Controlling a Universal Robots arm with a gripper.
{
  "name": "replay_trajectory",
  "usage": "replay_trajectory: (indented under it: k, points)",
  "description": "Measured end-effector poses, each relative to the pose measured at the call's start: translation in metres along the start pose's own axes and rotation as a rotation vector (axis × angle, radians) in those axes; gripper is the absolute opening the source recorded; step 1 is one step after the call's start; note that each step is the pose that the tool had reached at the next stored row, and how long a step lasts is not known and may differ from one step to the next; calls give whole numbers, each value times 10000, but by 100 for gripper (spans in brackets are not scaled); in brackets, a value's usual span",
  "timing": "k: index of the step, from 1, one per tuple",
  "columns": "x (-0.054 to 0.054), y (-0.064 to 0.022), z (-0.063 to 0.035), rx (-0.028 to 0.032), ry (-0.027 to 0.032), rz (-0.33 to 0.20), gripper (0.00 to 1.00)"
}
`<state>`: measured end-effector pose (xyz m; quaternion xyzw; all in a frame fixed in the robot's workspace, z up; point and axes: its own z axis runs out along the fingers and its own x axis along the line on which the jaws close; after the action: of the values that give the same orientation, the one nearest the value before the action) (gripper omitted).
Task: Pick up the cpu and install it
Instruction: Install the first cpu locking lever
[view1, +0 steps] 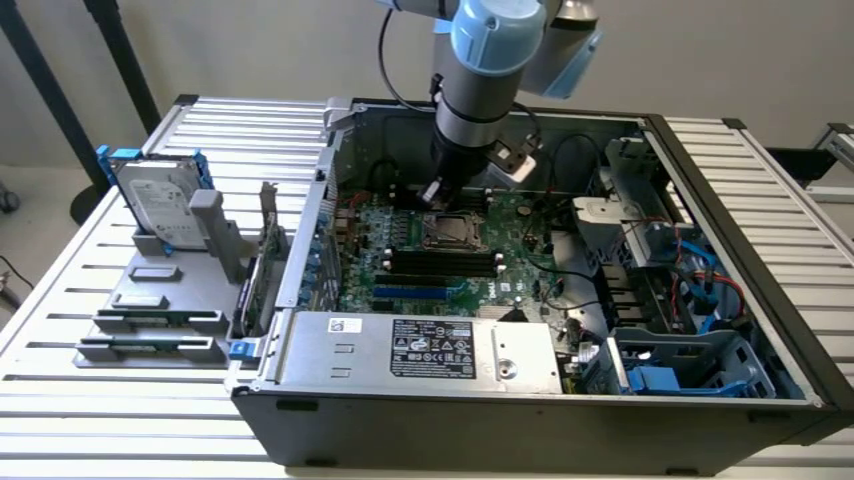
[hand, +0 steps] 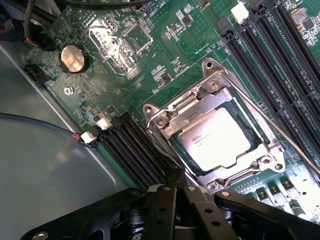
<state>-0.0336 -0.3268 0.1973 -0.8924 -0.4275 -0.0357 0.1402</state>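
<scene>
So the black gripper (hand: 175, 192) has its fingers pressed together on nothing, tips low over the green motherboard (hand: 165, 60) just beside the socket. The cpu (hand: 220, 140), a small flat square chip with a silvery metal top, already sits inside the silver metal socket frame (hand: 212, 95), probably seated. Farther out, the open grey computer case (view1: 747, 200) rests on a slatted table (view1: 54, 300).

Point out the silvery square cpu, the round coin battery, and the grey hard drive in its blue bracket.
silvery square cpu (hand: 221, 138), wrist view, middle of its metal top.
round coin battery (hand: 73, 57), wrist view, centre of its face.
grey hard drive in blue bracket (view1: 158, 205), exterior view, its labelled face.
</scene>
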Motion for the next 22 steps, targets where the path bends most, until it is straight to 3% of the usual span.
replay_trajectory:
  k: [22]
  points:
    - [85, 113, 9, 24, -19, 9, 11]
